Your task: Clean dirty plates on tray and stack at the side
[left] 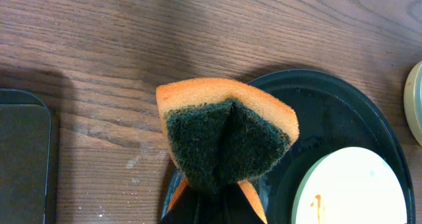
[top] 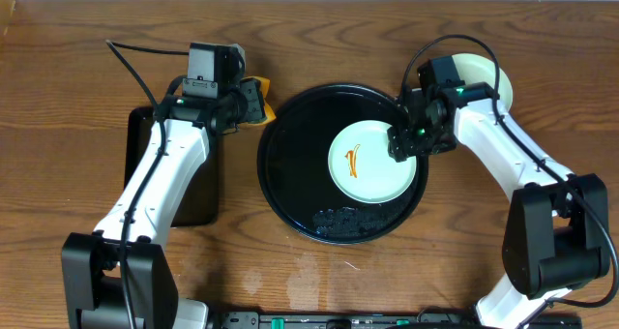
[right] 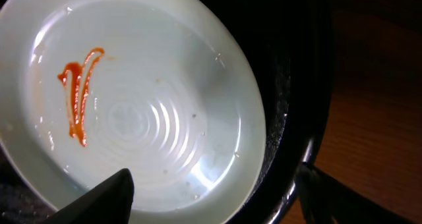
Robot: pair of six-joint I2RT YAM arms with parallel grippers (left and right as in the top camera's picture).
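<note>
One mint-green plate (top: 372, 162) with an orange-red smear lies in the right half of the big round black tray (top: 290, 174). My right gripper (top: 406, 141) is open at the plate's right edge. In the right wrist view its fingers (right: 211, 201) straddle the plate (right: 132, 99) rim and the tray rim (right: 290, 118). Another pale plate (top: 488, 77) lies on the wood table right of the tray, partly hidden by the right arm. My left gripper (top: 250, 95) is shut on an orange sponge with a dark green pad (left: 224, 132), above the tray's upper-left rim (left: 330, 112).
A smaller rectangular black tray (top: 203, 194) lies left of the round tray, under the left arm, and shows in the left wrist view (left: 23, 158). Dark wet specks sit at the front of the round tray (top: 338, 223). Brown wood table (top: 77, 106) surrounds everything.
</note>
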